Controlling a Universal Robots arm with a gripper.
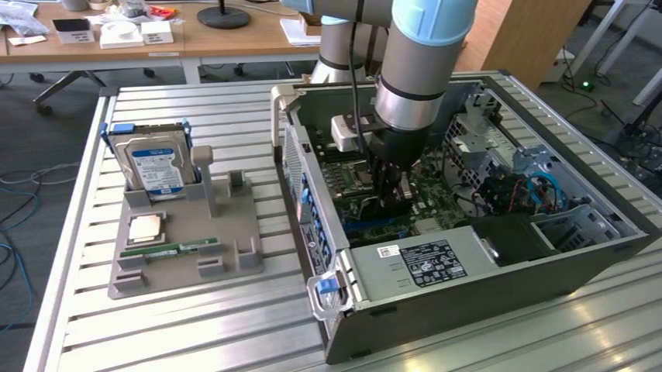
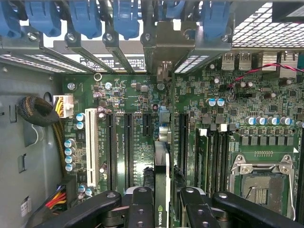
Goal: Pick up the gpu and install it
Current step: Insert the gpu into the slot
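fingers: two dark fingers point(image 2: 141, 209) clamped on the gpu point(image 2: 161, 164), one on each flat side
gripper: gripper point(image 2: 165, 194) reaches down inside the open pc case point(image 1: 497, 271), low over the motherboard point(image 2: 133, 99)
gpu: held on edge, thin and dark, running between the long black slots point(image 2: 128, 142) and in line with them; its far end points at the metal bracket openings under the blue latches point(image 2: 85, 19)
seating: cannot tell whether the card's edge is in a slot
cpu socket: cpu socket point(image 2: 261, 183) sits beside the gripper, apart from the card
outside the case: grey holder point(image 1: 238, 232) on the slatted table point(image 1: 155, 333), on the exterior view's left, carries the hard drive point(image 1: 153, 163) upright and the green memory stick point(image 1: 170, 249) lying flat
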